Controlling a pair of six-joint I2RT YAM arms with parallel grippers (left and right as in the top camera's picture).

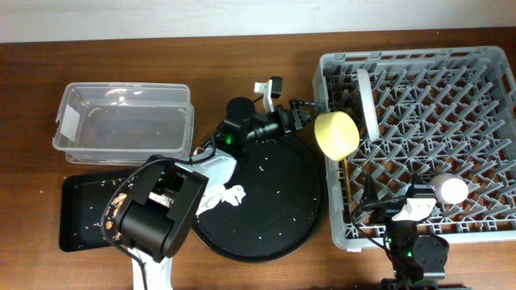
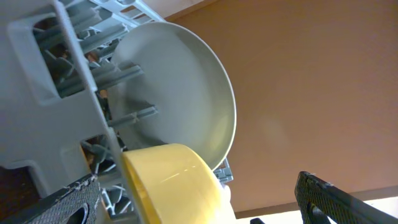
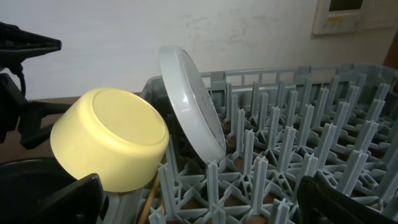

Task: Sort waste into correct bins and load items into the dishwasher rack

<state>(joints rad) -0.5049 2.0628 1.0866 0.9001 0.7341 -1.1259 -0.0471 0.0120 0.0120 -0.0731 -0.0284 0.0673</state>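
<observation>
The yellow bowl [image 1: 337, 133] lies tilted on the left rim of the grey dishwasher rack [image 1: 484, 234], bottom facing up and inward. My left gripper [image 1: 309, 119] is open with its fingers wide on either side of the bowl [image 2: 174, 180], not pressing it. The pale plate [image 1: 367, 101] stands upright between pegs behind the bowl [image 3: 189, 99]. The chopsticks [image 1: 345, 173] lie in the rack by its left wall. A pink cup [image 1: 450, 189] sits in the rack's front right. My right gripper [image 3: 205, 208] is open and empty above the pegs. The blue cup is out of view.
A crumpled white napkin [image 1: 222, 196] lies on the large round black tray [image 1: 274, 217], which holds scattered crumbs. The clear tub [image 1: 121, 121] stands at the back left. The shallow black tray [image 1: 81, 213] lies in front of it, partly under my left arm.
</observation>
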